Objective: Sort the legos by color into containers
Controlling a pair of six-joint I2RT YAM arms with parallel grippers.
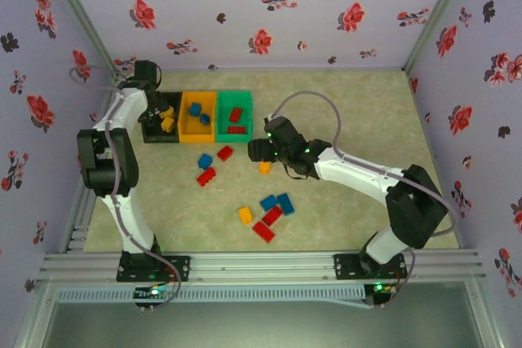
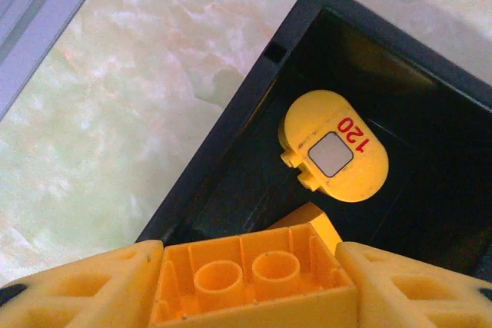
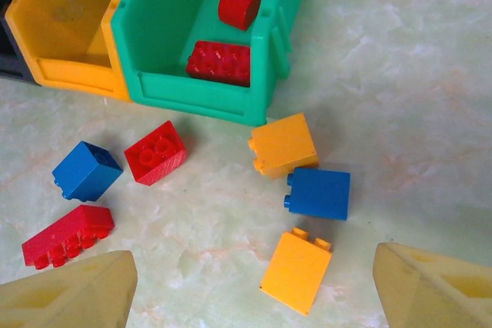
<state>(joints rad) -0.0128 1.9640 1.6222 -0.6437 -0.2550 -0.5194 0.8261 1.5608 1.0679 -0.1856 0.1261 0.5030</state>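
- Tabletop (image 1: 359, 112): pale green-beige marbled sheet, faint pink veins (clearest in the wrist views).
- Back wall (image 1: 269, 14): lavender, printed with red and black flowers.
- Left wall (image 1: 33, 79) and right wall (image 1: 481, 79): same print.
- Silver slotted rail (image 1: 261, 265): runs along the near table edge.
- Grey strip (image 2: 31, 5): just past the table edge, top-left of left wrist view, blurred.

Three bins stand in a row nr far-left corner of table (image 1: 367, 120): black bin (image 1: 159, 139), yellow bin (image 1: 198, 97), green bin (image 1: 235, 95). Green holds 2 red bricks (image 3: 219, 63); yellow, 2 blue bricks (image 1: 204, 119). A yellow brick (image 2: 250, 289) sits betw. fingers of left gripper (image 2: 250, 259) over black bin, above a rounded yellow piece (image 2: 334, 147). Abt 10 loose bricks (image 1: 263, 231), red/blue/yellow, lie mid-table.
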